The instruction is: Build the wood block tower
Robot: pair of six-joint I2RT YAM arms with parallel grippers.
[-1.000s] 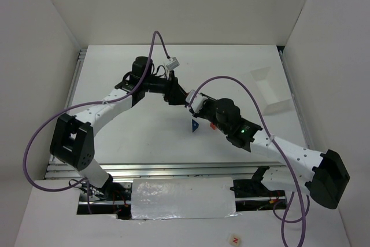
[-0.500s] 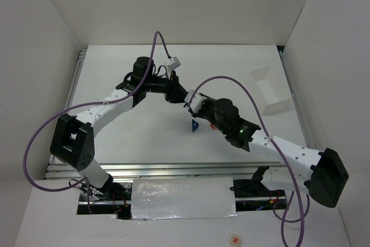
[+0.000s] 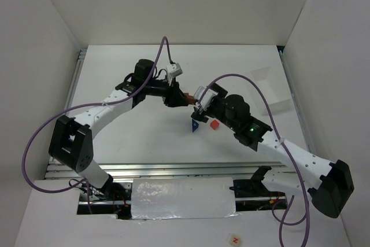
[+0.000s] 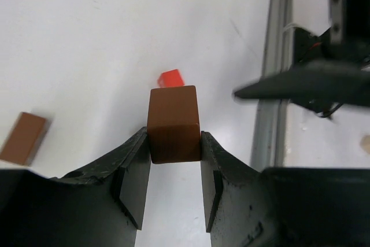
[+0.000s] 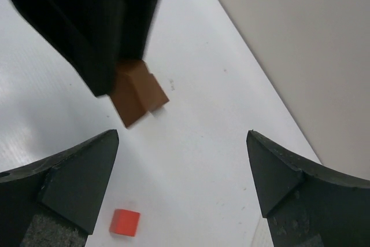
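My left gripper (image 4: 173,138) is shut on a brown wooden block (image 4: 173,122) and holds it above the table; the top view shows the gripper (image 3: 182,98) near the table's middle. Below and beyond it a red cube (image 4: 170,77) lies alone on the table. A second brown block (image 4: 23,138) lies off to the left in the left wrist view. My right gripper (image 5: 180,143) stands wide open and empty, just right of the held block (image 5: 139,91) and above the red cube (image 5: 125,222). A blue wedge (image 3: 195,125) sits left of the red cube (image 3: 214,124).
A white tray (image 3: 269,88) lies at the back right of the table. White walls close in three sides. A metal rail (image 4: 267,120) runs along the table's edge in the left wrist view. The two arms' wrists are close together over the middle.
The right gripper has opened wide and shifted to the right, leaving the red cube uncovered on the table. The left gripper has closed on the brown block.
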